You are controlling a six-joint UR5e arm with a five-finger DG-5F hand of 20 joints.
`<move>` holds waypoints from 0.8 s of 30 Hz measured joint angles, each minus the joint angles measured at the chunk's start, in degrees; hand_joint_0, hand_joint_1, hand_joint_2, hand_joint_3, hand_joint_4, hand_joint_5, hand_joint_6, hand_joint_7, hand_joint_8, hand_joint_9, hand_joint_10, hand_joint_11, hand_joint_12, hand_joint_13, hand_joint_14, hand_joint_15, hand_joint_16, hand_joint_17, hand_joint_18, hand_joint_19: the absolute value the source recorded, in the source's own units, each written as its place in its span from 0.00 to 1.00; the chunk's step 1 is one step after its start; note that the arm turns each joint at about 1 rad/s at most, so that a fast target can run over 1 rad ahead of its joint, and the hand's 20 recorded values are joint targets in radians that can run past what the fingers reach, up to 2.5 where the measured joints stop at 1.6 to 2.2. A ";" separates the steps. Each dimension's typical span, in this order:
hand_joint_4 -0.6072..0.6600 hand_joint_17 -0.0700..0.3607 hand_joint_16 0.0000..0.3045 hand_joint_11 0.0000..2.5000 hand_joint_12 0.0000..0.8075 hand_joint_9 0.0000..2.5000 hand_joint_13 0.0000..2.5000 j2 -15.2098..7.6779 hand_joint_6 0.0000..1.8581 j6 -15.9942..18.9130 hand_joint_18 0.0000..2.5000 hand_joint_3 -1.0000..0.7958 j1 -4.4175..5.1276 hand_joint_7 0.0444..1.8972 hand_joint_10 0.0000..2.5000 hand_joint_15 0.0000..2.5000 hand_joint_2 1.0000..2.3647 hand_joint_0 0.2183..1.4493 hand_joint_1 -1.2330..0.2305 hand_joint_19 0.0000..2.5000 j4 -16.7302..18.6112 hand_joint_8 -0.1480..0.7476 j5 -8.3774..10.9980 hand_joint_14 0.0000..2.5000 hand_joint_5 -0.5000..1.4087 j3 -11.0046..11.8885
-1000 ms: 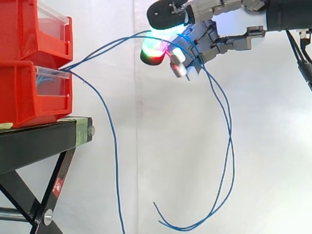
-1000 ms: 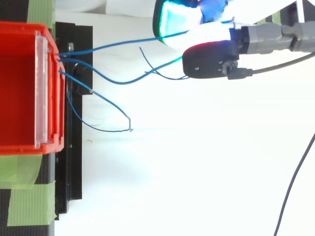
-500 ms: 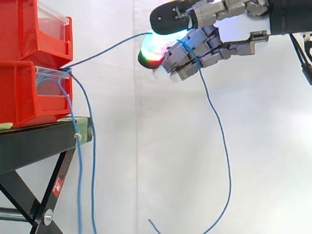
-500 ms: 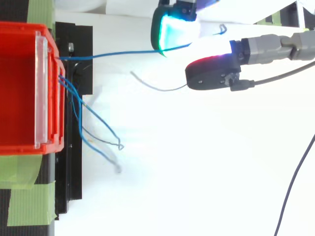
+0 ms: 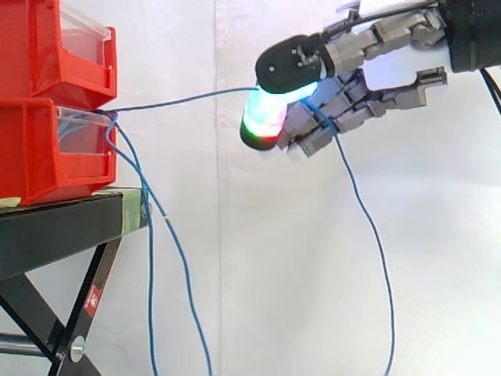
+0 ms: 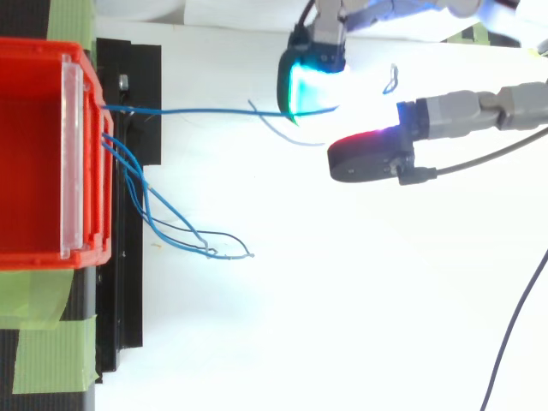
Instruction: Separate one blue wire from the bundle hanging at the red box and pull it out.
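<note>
One blue wire [image 5: 188,99] runs taut and nearly level from the front of the lower red box [image 5: 47,153] to my hand [image 5: 329,117], then hangs down past the fingers [image 5: 376,251]. My hand is curled round that wire, its pads glowing green, red and cyan. From above, the same wire [image 6: 197,110] stretches from the red box [image 6: 34,154] to the cyan pad [image 6: 310,86]. The remaining blue wires [image 5: 149,235] hang loose from the box front beside the stand; in the top view they [image 6: 163,218] droop in loops.
A second red box [image 5: 55,47] is stacked on the lower one. Both sit on a black stand [image 5: 70,227] with green tape [image 6: 51,351] at its edge. A white curtain [image 5: 258,274] hangs behind; open room lies under my hand.
My hand has moved right and slightly down, away from the box. The held wire has pulled straight. A second wire that hung from the hand a second ago has dropped back beside the stand.
</note>
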 measured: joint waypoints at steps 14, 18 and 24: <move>0.56 0.42 0.16 0.23 0.43 0.21 0.07 0.05 0.46 4.17 0.04 0.61 2.70 0.56 0.01 0.11 0.02 0.30 0.36 0.17 0.95 0.46 -0.19 0.00 0.18 -6.09; 0.56 0.42 0.16 0.23 0.43 0.21 0.07 0.49 0.46 4.31 0.04 0.61 3.29 0.56 0.01 0.11 0.02 0.30 0.36 0.17 1.96 0.46 -0.13 0.00 0.18 -7.54; 0.56 0.42 0.16 0.23 0.43 0.21 0.07 3.36 0.46 4.10 0.04 0.61 4.41 0.56 0.01 0.11 0.02 0.30 0.36 0.17 2.04 0.46 1.00 0.00 0.18 -9.83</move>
